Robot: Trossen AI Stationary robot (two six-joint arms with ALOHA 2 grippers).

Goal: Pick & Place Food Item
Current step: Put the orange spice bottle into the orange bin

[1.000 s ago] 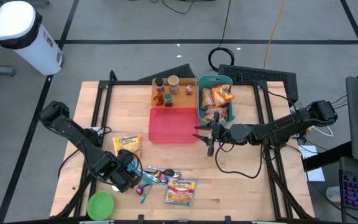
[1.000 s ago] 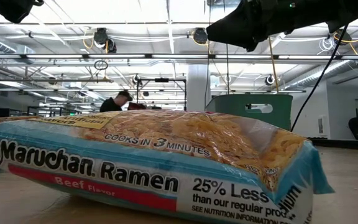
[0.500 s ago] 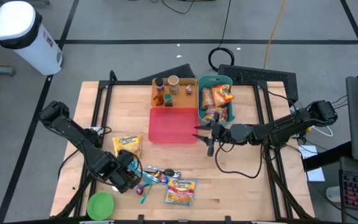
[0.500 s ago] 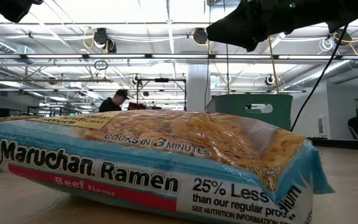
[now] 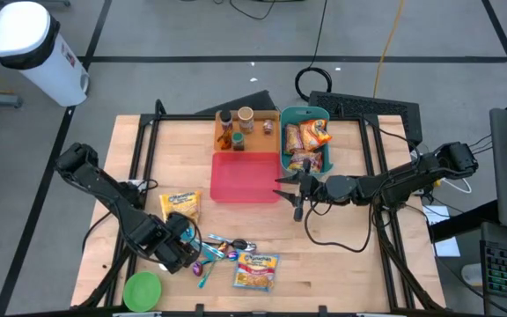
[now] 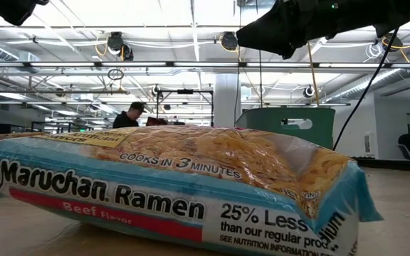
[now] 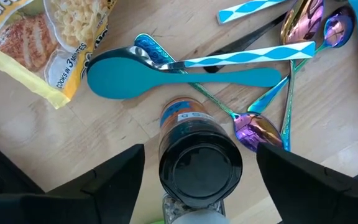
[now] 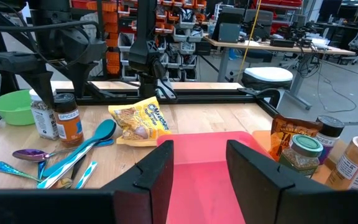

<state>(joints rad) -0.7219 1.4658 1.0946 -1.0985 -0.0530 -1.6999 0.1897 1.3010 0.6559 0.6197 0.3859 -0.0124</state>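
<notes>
Left gripper (image 5: 183, 249): lower left of the high view, low over the bench (image 5: 341, 255); fingers (image 7: 114, 177) spread wide on either side of a spice jar (image 7: 197, 163), not touching it in the left wrist view.
Spice jar: upright, black lid facing the wrist camera, orange and blue label; a second, pale-topped jar (image 7: 191, 214) shows just beside it at the frame's bottom edge.
Right gripper (image 5: 290, 192): centre of the high view, at the right edge of the red tray (image 5: 245, 177); fingers (image 8: 151, 177) spread apart, nothing between them.
Ramen packet (image 5: 255, 270): the food item, lying flat at the lower centre of the high view, long axis roughly left to right in the frame; in the low view it fills the foreground (image 6: 169, 188), printed side toward the camera.
Yellow noodle packet (image 5: 180, 207): flat on the bench, left of the red tray, just above the left gripper in the high view.
Spoons (image 5: 223, 249): a loose heap of teal, striped and iridescent ones between the left gripper and the ramen packet.
Teal bin (image 5: 304, 141): upper centre, right of the red tray, holding snack bags.
Green bowl (image 5: 142, 289): lower left corner of the bench.
Person (image 6: 130, 115): far back in the room in the low view.
</notes>
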